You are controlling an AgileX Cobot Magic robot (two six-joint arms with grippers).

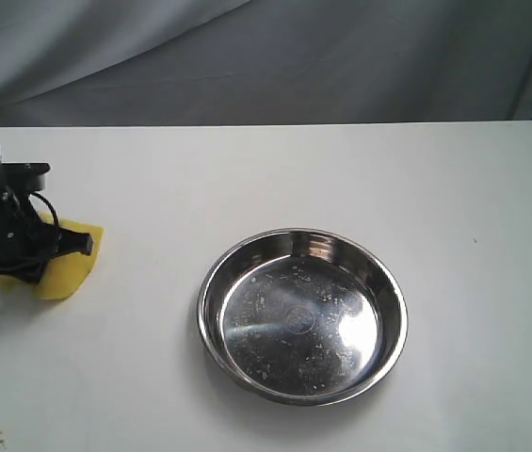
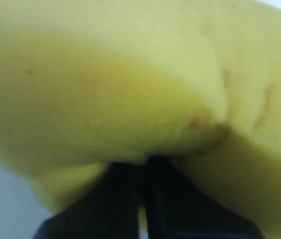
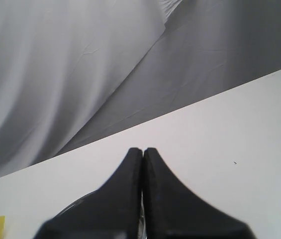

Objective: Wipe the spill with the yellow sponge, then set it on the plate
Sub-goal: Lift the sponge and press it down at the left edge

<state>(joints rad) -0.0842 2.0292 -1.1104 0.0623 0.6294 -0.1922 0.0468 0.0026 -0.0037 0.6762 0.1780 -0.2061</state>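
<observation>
left fingers (image 2: 123,204): clenched on yellow sponge (image 1: 70,266), foam bulging over the tips | sponge: low at far-left side of worktop (image 1: 454,217), touching it or just off, cannot tell | right fingers (image 3: 125,199): pressed together tip to tip, above worktop | plate (image 1: 207,306): mid-worktop, flat, well apart from sponge

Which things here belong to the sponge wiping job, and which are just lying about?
Job: yellow sponge, pinched in the left tool; steel plate.
Lying about: grey backdrop cloth; white table; right tool, shut and idle.
</observation>
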